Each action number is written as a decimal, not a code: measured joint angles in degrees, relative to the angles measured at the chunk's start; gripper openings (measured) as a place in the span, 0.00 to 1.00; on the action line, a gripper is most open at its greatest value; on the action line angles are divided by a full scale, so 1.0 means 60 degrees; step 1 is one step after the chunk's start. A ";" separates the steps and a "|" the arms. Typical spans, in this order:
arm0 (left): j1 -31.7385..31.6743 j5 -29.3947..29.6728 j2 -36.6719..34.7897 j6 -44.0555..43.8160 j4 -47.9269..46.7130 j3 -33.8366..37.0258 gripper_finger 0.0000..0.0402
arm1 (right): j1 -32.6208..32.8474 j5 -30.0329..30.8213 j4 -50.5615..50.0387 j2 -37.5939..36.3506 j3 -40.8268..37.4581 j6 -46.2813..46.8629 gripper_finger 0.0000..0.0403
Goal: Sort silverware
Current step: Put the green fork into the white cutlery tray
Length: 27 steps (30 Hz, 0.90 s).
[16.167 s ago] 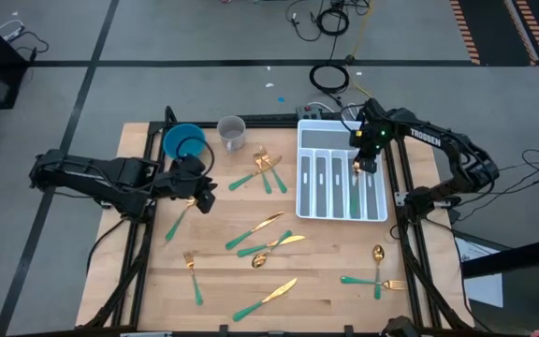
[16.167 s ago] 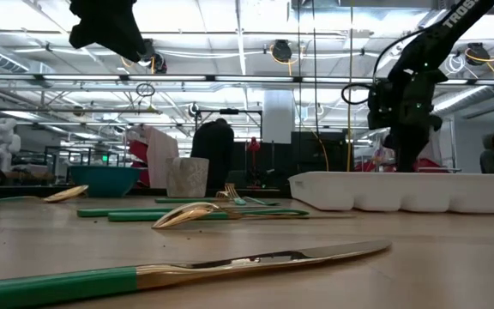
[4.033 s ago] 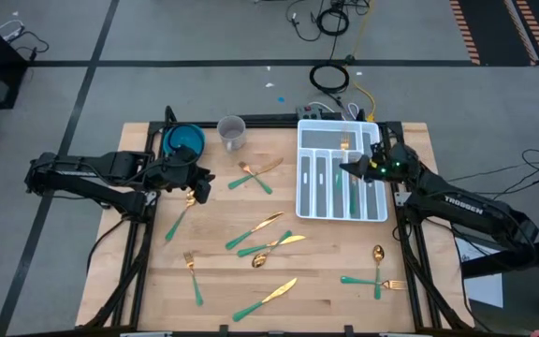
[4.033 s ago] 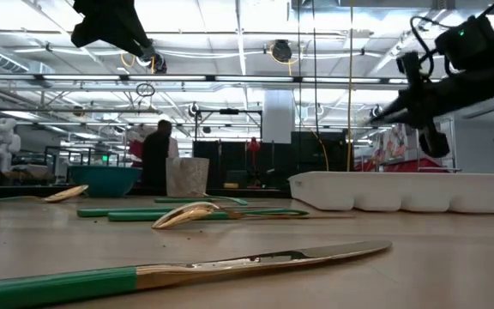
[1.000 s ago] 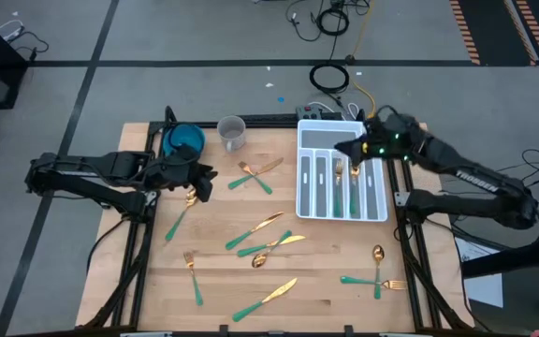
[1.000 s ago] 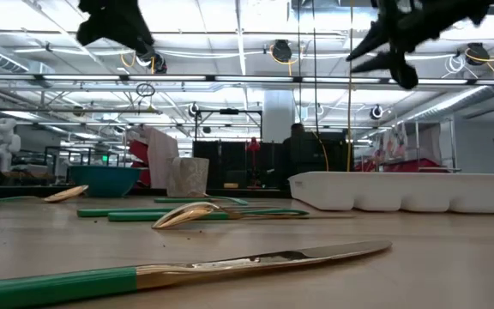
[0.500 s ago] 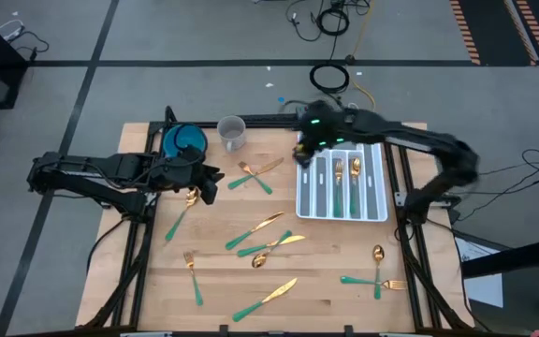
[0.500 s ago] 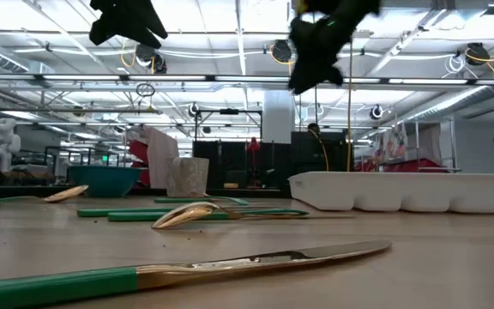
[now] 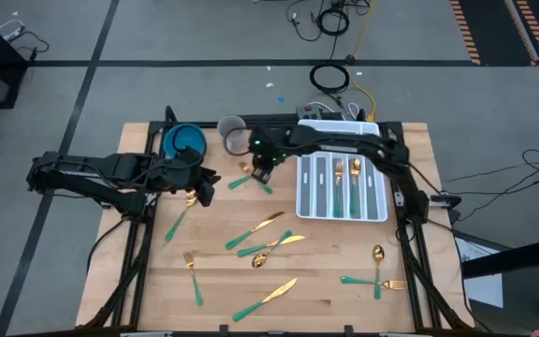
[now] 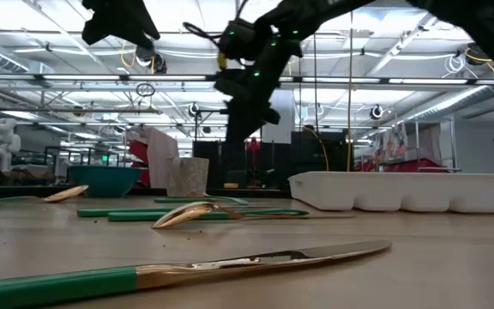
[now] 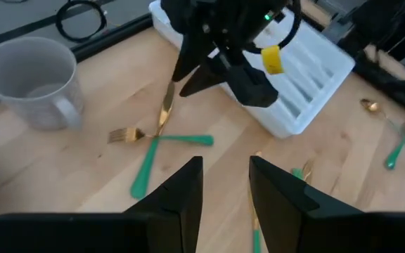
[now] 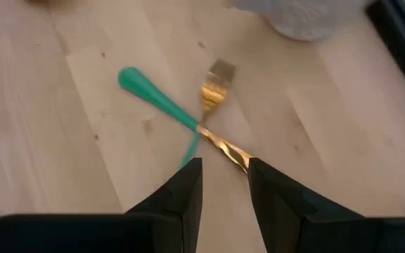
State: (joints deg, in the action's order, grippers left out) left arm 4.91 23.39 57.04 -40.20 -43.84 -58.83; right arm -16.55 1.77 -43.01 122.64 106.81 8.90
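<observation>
Silverware: crossed fork and knife (image 9: 254, 175) near the bench's far edge, beside the tray (image 9: 342, 183). My right tool (image 9: 261, 168) hovers above, slightly parted, empty; closing may snag both. Left tool (image 9: 200, 185) idles likewise.

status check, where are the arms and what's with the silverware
Right gripper open, empty, over crossed fork and knife near grey cup. Left gripper open, waiting by blue bowl. Forks in white tray. Nothing blocking.
</observation>
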 joint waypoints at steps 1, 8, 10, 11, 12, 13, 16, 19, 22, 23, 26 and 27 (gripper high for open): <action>0.0000 -0.0069 0.0000 -0.0003 0.0000 0.0000 0.31 | 0.0032 0.0005 -0.0116 0.0271 0.0338 0.0002 0.27; 0.0015 -0.0281 -0.0018 -0.0002 -0.0149 0.0000 0.31 | 0.0034 0.0256 -0.1189 0.2226 0.2793 -0.0143 0.27; 0.0018 -0.0392 -0.0018 -0.0005 -0.0191 0.0000 0.31 | -0.0001 0.0219 -0.1527 0.2684 0.3335 -0.0159 0.27; 0.0024 -0.0407 -0.0024 -0.0005 -0.0263 0.0000 0.31 | -0.0023 0.0202 -0.1660 0.2873 0.3537 -0.0199 0.27; 0.0026 -0.0455 -0.0036 -0.0004 -0.0367 0.0000 0.31 | -0.0038 0.0197 -0.1728 0.3026 0.3660 -0.0241 0.27; 0.0041 -0.0468 -0.0045 -0.0009 -0.0459 0.0000 0.31 | -0.0038 0.0193 -0.1747 0.3143 0.3752 -0.0245 0.28; 0.0093 -0.0468 -0.0047 -0.0009 -0.0584 0.0000 0.31 | -0.0045 0.0180 -0.1732 0.3332 0.3853 -0.0242 0.32; 0.0154 -0.0469 -0.0047 -0.0009 -0.0593 0.0000 0.31 | -0.0041 0.0184 -0.1725 0.3451 0.3861 -0.0169 0.39; 0.0212 -0.0472 -0.0047 -0.0009 -0.0601 0.0000 0.31 | -0.0038 0.0184 -0.1562 0.3540 0.3857 -0.0122 0.46; 0.0226 -0.0522 -0.0047 -0.0017 -0.0620 0.0000 0.31 | -0.0038 0.0184 -0.1483 0.3547 0.3857 -0.0113 0.48; 0.0366 -0.1039 -0.0088 -0.0372 -0.1154 -0.0004 0.31 | -0.0041 0.0191 -0.1233 0.3547 0.3857 -0.0037 0.51; 0.0437 -0.1127 -0.0119 -0.0504 -0.1503 -0.0004 0.31 | -0.0041 0.0191 -0.1146 0.3547 0.3857 -0.0025 0.51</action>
State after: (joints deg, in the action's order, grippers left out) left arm 7.53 16.62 56.32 -43.22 -52.86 -58.85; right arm -16.80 2.92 -49.89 143.92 129.95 8.75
